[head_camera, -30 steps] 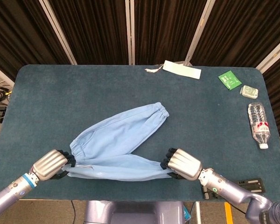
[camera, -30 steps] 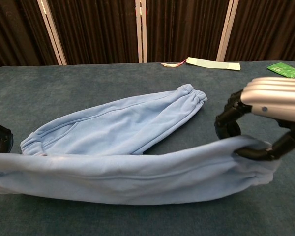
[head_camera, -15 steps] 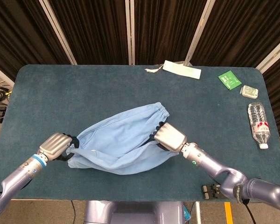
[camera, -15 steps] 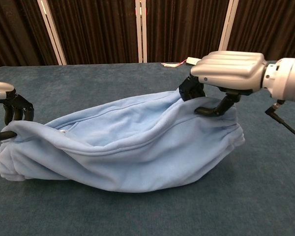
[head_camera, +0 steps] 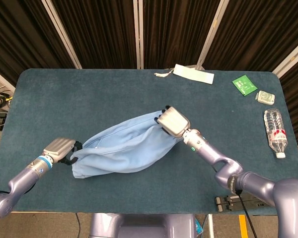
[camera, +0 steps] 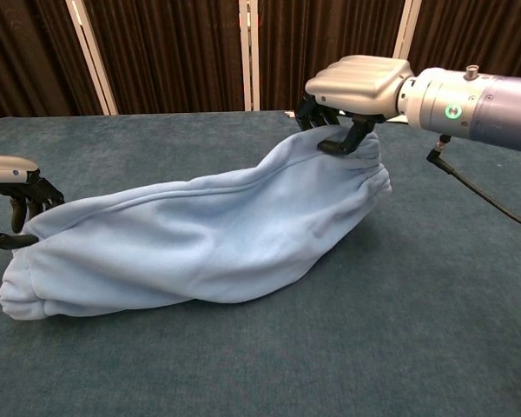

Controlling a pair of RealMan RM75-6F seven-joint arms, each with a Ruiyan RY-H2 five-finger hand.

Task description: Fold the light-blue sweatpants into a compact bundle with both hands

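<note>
The light-blue sweatpants (head_camera: 121, 148) (camera: 200, 239) lie on the blue table, one leg folded over the other into a single long shape running from near left to far right. My left hand (head_camera: 59, 150) (camera: 13, 187) grips the waistband end at the near left. My right hand (head_camera: 172, 121) (camera: 356, 87) holds the cuff end, lifted slightly above the far right end of the pants. Both hands' fingers are visible at the fabric's edge.
Along the table's (head_camera: 49, 99) far edge lies a white tag (head_camera: 193, 74) (camera: 378, 113). At the far right sit a green packet (head_camera: 245, 84) (camera: 504, 123), a small pale packet (head_camera: 264, 96) and a plastic bottle (head_camera: 275, 133). A black device (head_camera: 241, 202) lies at the near right edge.
My right hand carried the near leg's cuff away from me and onto the far leg's cuff. My left hand shifted forward with the waistband, so the two legs now lie stacked.
</note>
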